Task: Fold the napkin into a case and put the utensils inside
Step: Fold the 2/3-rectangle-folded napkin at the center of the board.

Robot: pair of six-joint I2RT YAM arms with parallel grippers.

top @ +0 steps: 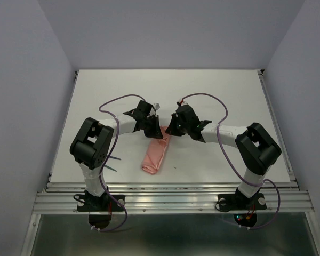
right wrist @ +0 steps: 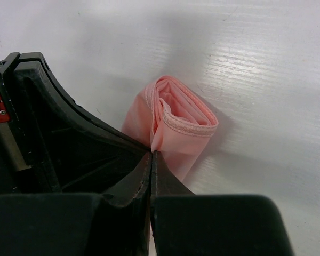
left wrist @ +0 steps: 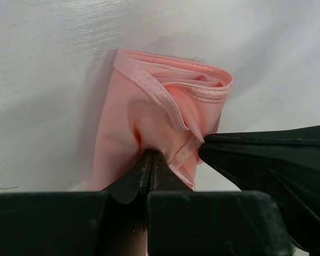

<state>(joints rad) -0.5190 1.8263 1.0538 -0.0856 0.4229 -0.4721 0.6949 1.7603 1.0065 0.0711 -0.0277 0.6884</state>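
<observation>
On the table (top: 213, 96), left jaws and right jaws each clamp the far end of the napkin (top: 154, 156).

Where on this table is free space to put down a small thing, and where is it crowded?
Widest bare patch: the far half of the table, beyond the napkin. Another lies between the napkin and the right arm. Crowded: the napkin's far end, where the left gripper and right gripper pinch it, and the strip by the left arm, where the utensils lie.
</observation>
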